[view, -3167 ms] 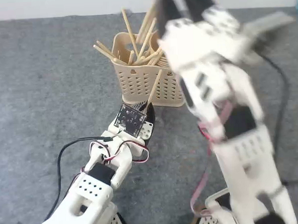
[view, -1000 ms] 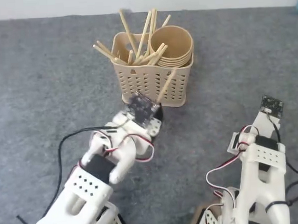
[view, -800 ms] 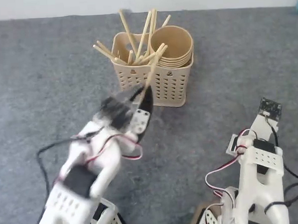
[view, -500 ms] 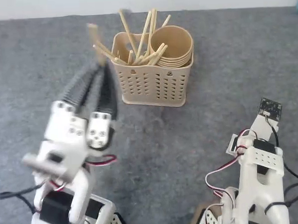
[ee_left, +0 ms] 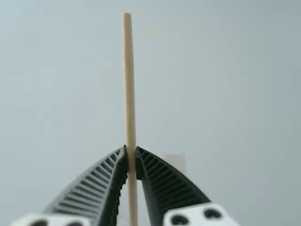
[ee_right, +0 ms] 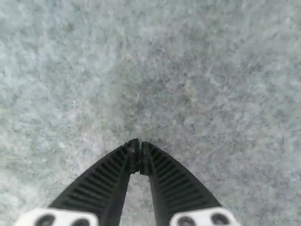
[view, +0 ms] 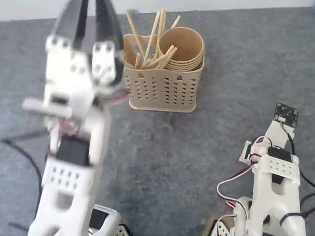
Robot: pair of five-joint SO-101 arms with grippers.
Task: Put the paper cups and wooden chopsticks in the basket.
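The left gripper (ee_left: 130, 153) pinches one chopstick (ee_left: 128, 84) beside the basket (view: 161, 91); from above, its tips are cut off at the edge. The basket holds stacked cups (view: 181, 45) and other chopsticks (view: 152, 33). The right gripper (ee_right: 139, 147), closed and empty, sits over the grey mat (ee_right: 211, 70).

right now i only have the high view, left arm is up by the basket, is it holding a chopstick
Observer: yes, in the left wrist view the left gripper is shut on one wooden chopstick, which sticks straight out beyond it.
Operator: and the right gripper, anything in it
Observer: no, the right wrist view shows the right gripper shut and empty, pointing down at bare grey mat.
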